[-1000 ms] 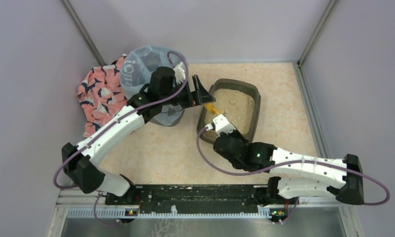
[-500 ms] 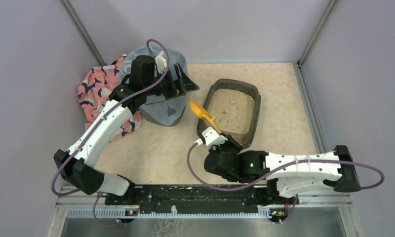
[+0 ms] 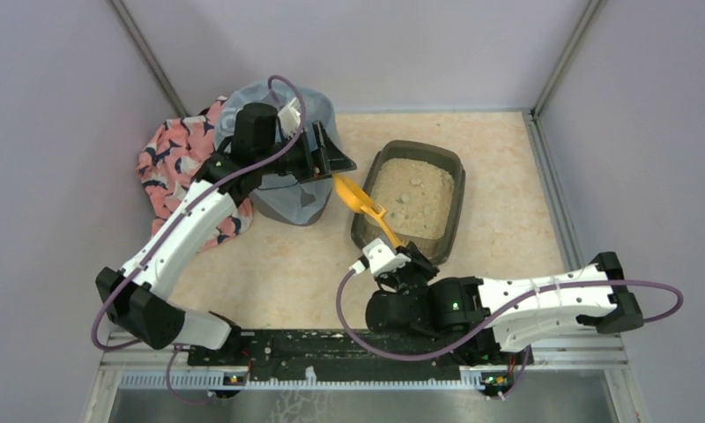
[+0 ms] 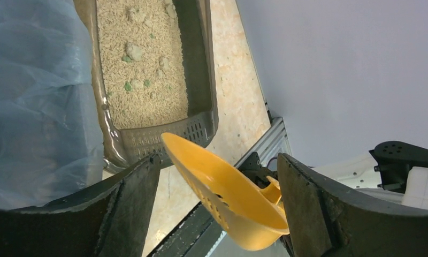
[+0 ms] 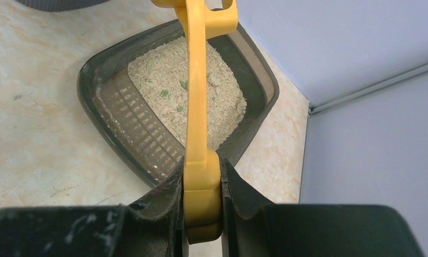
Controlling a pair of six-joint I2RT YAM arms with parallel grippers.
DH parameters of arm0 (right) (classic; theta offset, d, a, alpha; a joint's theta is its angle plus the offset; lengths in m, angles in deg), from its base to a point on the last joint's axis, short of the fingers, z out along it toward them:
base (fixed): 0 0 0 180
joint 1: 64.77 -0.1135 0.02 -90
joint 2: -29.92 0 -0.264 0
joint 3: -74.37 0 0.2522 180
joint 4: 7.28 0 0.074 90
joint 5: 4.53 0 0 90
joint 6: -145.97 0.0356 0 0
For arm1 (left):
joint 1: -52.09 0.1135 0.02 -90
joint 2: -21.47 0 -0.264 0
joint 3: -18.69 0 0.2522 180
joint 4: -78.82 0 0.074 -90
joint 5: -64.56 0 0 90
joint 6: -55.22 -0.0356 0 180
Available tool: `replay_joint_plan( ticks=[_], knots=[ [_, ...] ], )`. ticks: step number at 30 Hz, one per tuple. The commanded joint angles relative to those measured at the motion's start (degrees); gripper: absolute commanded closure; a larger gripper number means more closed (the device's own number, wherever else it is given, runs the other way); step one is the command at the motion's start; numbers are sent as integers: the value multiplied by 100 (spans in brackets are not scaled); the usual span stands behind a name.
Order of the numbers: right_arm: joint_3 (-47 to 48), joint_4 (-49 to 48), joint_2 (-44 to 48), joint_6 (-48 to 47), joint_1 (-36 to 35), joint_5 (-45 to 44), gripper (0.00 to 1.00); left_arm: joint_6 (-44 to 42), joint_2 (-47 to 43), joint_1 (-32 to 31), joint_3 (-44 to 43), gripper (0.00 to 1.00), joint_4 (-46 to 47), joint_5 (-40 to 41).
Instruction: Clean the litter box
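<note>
Both arms had moved; the yellow plastic scoop (image 3: 364, 203) hung by the blue-bagged bin (image 3: 283, 207).
The right gripper (image 5: 202, 182) pinched its handle; the left gripper (image 3: 325, 152) gaped wide. The dark grey plastic litter box (image 3: 455, 189) sat beside. The scoop had to stay held until the left gripper had it.

Bright, even and diffuse from overhead, with no hard glare. Only faint, soft-edged shadows on the beige speckled tabletop (image 3: 278, 264). Slightly washed out on the light blue plastic bag (image 4: 35, 96) at 9 o'clock in the left wrist view, with a small glint on the shallow dark grey-brown translucent plastic litter box (image 4: 207, 80). Blurred on the near black fingers (image 4: 131, 214) around 6 o'clock in both wrist views, soft on the yellow plastic slotted scoop (image 4: 228, 198), sharp farther off.
</note>
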Motion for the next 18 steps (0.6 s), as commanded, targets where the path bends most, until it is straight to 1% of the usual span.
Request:
replay_joint_plan(
  ticks=[1,3,4,5,7,8,9,11,12,16,17,18],
  knots=[
    [281,-239,-173,-80,-175,-293,100,151,424,10,359,17,-254,-400],
    [274,-365,-227,-167,-193,-280,100,157,488,-13,351,29,-236,-445],
    [291,-399,-239,-198,-217,-291,100,158,504,-19,348,38,-219,-440],
    [308,-430,-245,-203,-233,-303,100,152,506,-28,361,51,-200,-432],
    [325,-540,-205,-300,-281,-339,100,135,495,-33,398,74,-188,-443],
    [328,-610,-183,-354,-295,-374,100,124,493,-29,423,80,-171,-452],
    [328,-659,-165,-422,-319,-413,100,116,491,-33,447,83,-164,-486],
    [321,-789,-130,-561,-346,-498,100,119,495,-42,502,98,-98,-612],
    [326,-835,-115,-622,-353,-529,100,117,500,-39,507,100,-79,-674],
    [312,-1036,-40,-675,-361,-735,100,143,435,-49,546,100,2,-848],
    [289,-1108,1,-676,-357,-787,98,169,382,-47,545,100,40,-871],
    [281,-1165,39,-676,-355,-814,91,210,321,-50,547,100,94,-870]
  ],
)
